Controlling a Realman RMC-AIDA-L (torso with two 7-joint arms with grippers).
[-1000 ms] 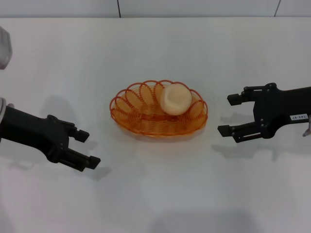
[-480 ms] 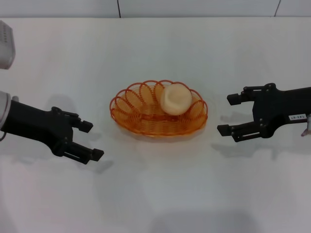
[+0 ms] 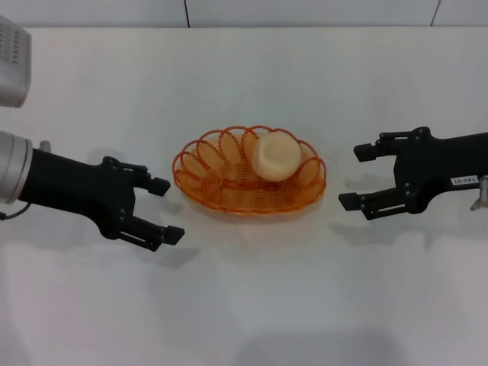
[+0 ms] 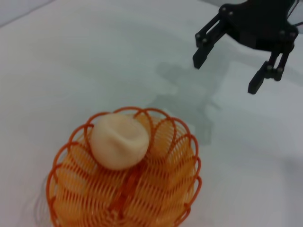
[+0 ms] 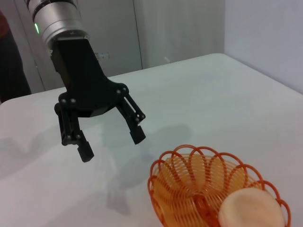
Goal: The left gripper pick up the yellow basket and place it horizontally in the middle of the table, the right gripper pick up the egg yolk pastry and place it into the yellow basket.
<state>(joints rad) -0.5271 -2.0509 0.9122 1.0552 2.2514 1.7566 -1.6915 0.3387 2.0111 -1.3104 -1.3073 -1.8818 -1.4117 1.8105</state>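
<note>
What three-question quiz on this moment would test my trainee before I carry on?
1. True or false: the egg yolk pastry lies inside the yellow basket.
2. Which claw is shut on something? A) left B) right C) neither
3. Fill in: the basket stands on the table ______ the two claws.

Key:
1. True.
2. C: the left gripper and the right gripper are both open and empty, on either side of the basket, apart from it.
3. Between.
</note>
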